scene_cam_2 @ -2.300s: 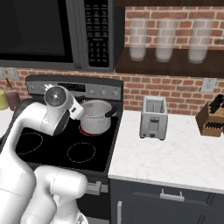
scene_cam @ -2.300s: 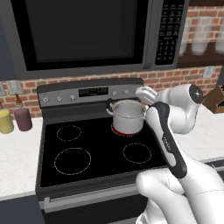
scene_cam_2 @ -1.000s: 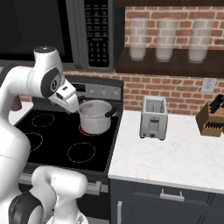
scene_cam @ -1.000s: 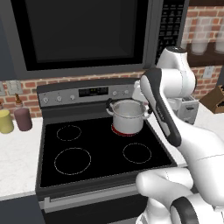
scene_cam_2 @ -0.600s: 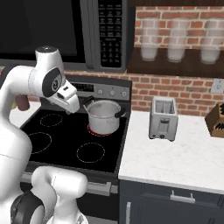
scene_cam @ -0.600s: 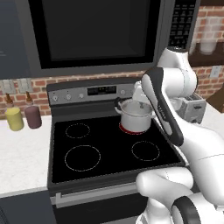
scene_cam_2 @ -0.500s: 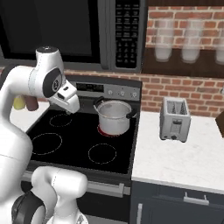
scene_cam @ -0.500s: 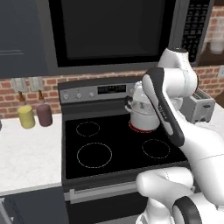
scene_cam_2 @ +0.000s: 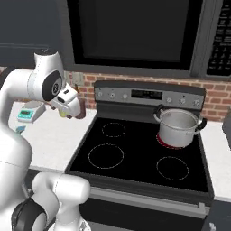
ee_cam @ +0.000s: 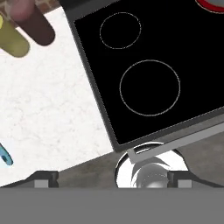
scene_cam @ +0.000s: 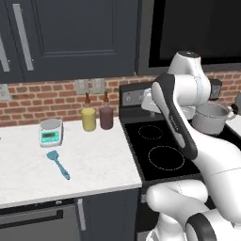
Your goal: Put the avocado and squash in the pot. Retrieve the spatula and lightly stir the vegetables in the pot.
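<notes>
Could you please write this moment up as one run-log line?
stage: fetching spatula | end effector: open, empty, above stove front edge | spatula: flat on counter by scale | pot: on lit rear burner

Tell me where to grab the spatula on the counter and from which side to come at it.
Grip the spatula on its slim handle, about midway. It lies flat on the white counter, blade toward the scale, handle running out toward the counter's front edge, with bare counter all round it. Coming straight down from above, the open gripper's fingers set across the handle, looks best; the flat blade offers little to pinch.
</notes>
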Available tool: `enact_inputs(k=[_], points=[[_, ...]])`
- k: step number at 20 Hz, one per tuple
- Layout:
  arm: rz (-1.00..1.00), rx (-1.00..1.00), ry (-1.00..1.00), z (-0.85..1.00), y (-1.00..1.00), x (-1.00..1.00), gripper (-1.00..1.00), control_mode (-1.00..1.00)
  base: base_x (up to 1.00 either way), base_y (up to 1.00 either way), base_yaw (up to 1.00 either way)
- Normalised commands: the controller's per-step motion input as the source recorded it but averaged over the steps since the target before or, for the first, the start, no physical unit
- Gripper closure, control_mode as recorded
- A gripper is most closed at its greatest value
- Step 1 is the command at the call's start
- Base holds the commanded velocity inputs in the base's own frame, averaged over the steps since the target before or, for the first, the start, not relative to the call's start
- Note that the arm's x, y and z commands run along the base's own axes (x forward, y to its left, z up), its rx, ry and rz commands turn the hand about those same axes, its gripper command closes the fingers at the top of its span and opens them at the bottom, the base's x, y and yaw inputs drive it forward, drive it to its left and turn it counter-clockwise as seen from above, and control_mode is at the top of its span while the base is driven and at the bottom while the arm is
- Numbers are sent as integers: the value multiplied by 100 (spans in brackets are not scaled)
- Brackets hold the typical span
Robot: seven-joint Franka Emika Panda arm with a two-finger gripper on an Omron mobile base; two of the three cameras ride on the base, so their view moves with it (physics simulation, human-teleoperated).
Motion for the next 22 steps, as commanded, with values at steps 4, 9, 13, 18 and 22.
enact_inputs(k=[4,9,13,18,22], points=[[0,0,0,0,0,0,-100,100,0,100,3],[0,0,0,0,0,0,-100,100,0,100,1],[0,0,0,0,0,0,-100,100,0,100,1],[0,0,0,0,0,0,-100,100,0,46,0],[0,0,1,-5,-3,0,-100,-100,0,0,0]])
